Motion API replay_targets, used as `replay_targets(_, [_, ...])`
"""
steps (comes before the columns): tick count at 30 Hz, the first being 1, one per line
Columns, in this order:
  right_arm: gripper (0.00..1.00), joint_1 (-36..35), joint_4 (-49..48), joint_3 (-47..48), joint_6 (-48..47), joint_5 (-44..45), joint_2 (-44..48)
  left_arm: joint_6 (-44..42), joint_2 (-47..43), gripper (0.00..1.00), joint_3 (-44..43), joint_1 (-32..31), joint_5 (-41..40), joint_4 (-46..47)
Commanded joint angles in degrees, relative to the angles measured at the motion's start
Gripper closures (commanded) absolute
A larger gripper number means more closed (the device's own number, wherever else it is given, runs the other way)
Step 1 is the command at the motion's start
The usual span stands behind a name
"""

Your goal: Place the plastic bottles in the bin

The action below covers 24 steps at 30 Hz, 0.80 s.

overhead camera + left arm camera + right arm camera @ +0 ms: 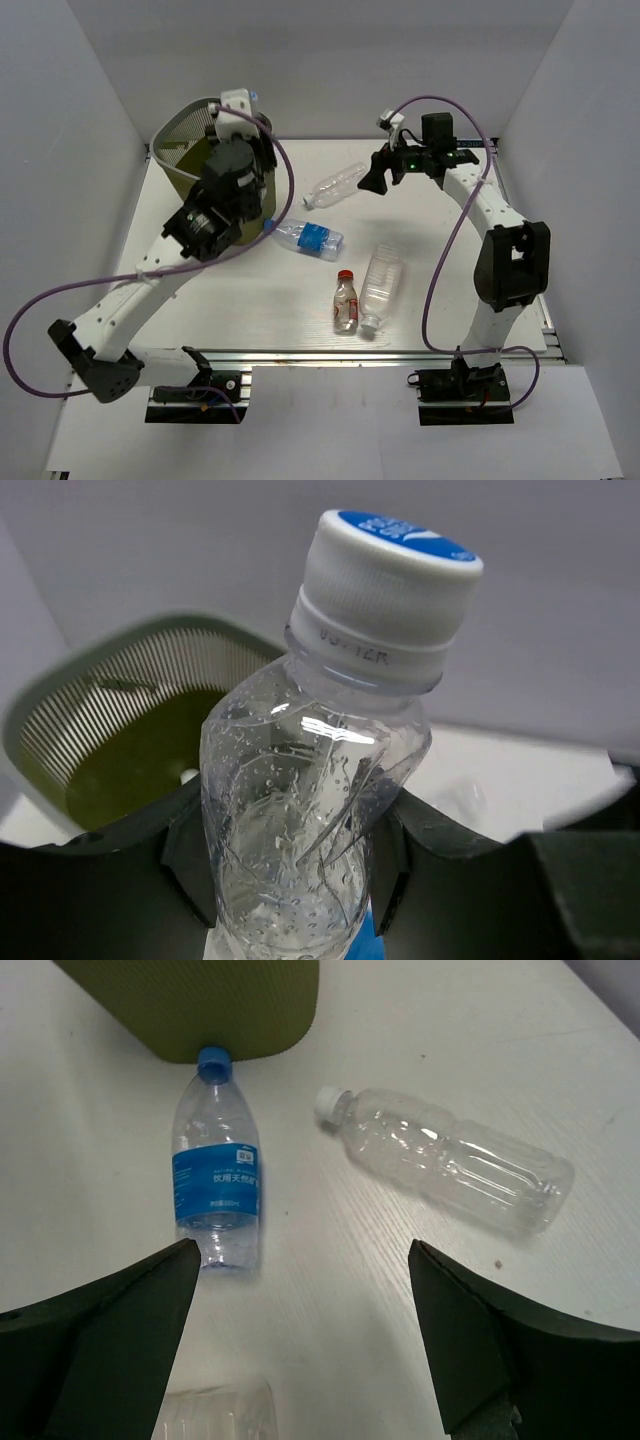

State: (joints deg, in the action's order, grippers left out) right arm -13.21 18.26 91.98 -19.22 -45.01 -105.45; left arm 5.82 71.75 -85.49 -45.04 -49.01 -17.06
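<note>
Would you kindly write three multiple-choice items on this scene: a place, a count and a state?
1. The blue-labelled bottle lies: A) on the table beside the bin; B) inside the bin; C) in the right end effector.
2. Bottles lying on the table: A) two; B) six; C) four.
3. The left end effector is: A) open and empty; B) shut on a clear bottle; C) resting on the table.
Key: 1 A, its cap sits by the bin's outer wall. 2 C, the blue-labelled one, a red-capped bottle and two clear ones. 3 B, its fingers pinch the bottle below the cap.
</note>
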Motion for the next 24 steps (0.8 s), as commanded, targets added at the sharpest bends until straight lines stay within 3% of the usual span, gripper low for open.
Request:
replay_targets(1, [0.1,-1.73,4.06,-1.19,-5.47,-1.39,1.56,-4.68,6.18,0.76,-7.56,5.56,-3.28,10.03])
replay_targets(8, [0.1,-5.42,5.91,-2.95,-9.77,-0.87,2.35,1.37,18.24,0.77,-24.68,19.09,1.37,0.93])
replay_targets(10, [0.1,-6.73,6.26,-3.91,-10.22,0.1,1.74,2.96,22.55,0.67,-27.87,22.86,3.12,-2.52])
replay_targets(12, [0.1,-7.35,7.04,-4.36,-11.71,0.36,0.95,3.93,24.22,0.46,-29.91,24.72,4.71,-6.38])
replay_targets(13, [0.1,-8.49,7.31,-4.01,-12.41,0.19,0.25,3.93,24.23,0.15,-29.91,25.78,6.46,-6.41])
replay_targets(14, [0.1,-8.93,6.79,-4.01,-12.85,0.45,-0.1,3.93,24.23,0.01,-29.12,25.79,7.61,-7.28])
replay_targets(20, [0.1,-15.68,5.74,0.11,-10.67,6.42,-5.81,-2.1,20.99,0.01,-26.76,24.84,18.24,-10.98])
replay_targets(21, [0.1,-16.14,5.56,0.73,-10.31,7.39,-8.78,-3.53,18.46,0.01,-25.87,24.82,26.78,-12.89])
replay_targets(23, [0.1,-17.98,5.21,2.58,-8.12,10.73,-11.6,-5.38,15.02,0.01,-20.88,24.82,35.53,-14.66])
replay_targets(24, [0.1,-18.34,5.38,5.02,-7.85,11.26,-12.84,-6.43,13.0,0.01,-18.24,24.82,46.36,-14.67])
